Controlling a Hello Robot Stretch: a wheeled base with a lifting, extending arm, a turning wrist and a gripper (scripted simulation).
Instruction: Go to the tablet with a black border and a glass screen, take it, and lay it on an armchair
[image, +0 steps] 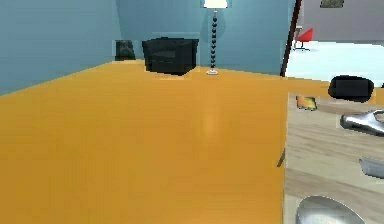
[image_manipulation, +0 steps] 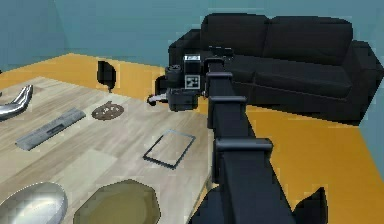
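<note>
Claw (image_manipulation: 153, 98), dark, thin-fingered: grip and load impossible to tell; flat, rectangular black-bordered tablet (image_manipulation: 168, 148) on pale wood-grain table (image_manipulation: 100, 162).

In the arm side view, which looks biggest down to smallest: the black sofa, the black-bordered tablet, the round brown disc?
1. black sofa
2. black-bordered tablet
3. round brown disc, which lies slightly farther from the camera, so that gap is unsure.

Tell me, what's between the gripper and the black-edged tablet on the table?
Nothing sits there. In the arm side view, just bare pale wooden table shows between the gripper and the tablet.
</note>
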